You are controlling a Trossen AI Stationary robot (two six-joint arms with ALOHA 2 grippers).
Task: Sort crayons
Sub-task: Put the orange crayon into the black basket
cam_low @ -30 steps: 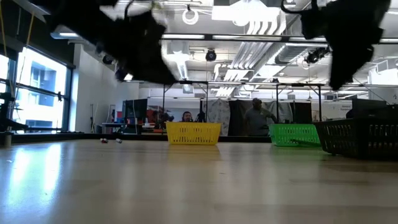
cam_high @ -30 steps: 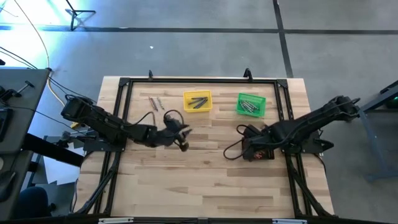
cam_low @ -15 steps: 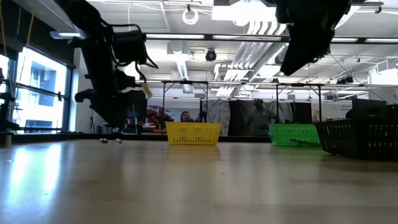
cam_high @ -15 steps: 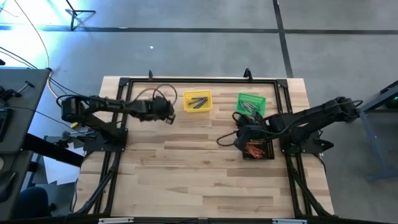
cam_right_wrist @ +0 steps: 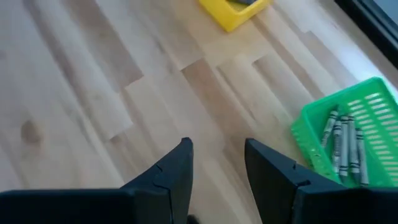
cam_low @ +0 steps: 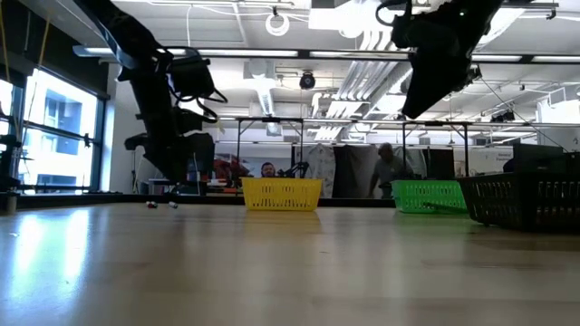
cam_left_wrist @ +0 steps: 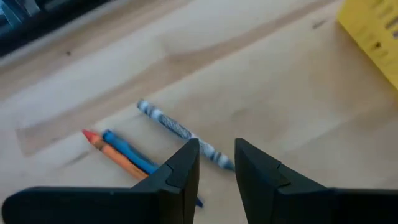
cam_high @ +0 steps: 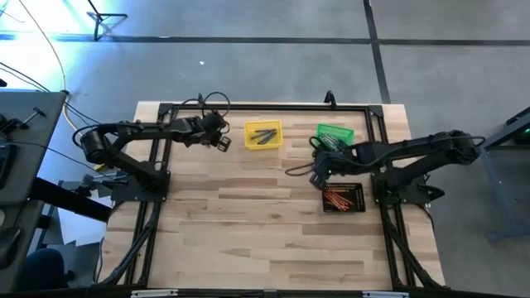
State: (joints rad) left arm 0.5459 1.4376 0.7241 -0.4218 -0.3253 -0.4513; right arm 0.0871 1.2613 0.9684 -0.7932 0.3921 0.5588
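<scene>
Three loose crayons lie flat on the wooden table at its far left: a grey one [cam_left_wrist: 177, 129], a blue one [cam_left_wrist: 132, 151] and an orange one [cam_left_wrist: 106, 144]. My left gripper [cam_left_wrist: 216, 158] [cam_high: 221, 141] hovers low over them, open, its fingertips on either side of the grey crayon's near end without plainly touching it. My right gripper [cam_right_wrist: 217, 158] [cam_high: 319, 168] hangs open and empty over bare table, between the green bin [cam_high: 334, 139] and the black bin [cam_high: 343, 198].
The yellow bin [cam_high: 262, 135] holds a few dark crayons, the green bin [cam_right_wrist: 348, 143] grey ones, the black bin orange ones. A black frame [cam_high: 265, 108] runs along the table's edges. The near half of the table is bare wood. People stand in the room beyond.
My left gripper has swung from the table's middle toward the far left corner and come down over the loose crayons. My right gripper has moved off the black bin toward the far edge and risen a little, uncovering the orange crayons in it.
</scene>
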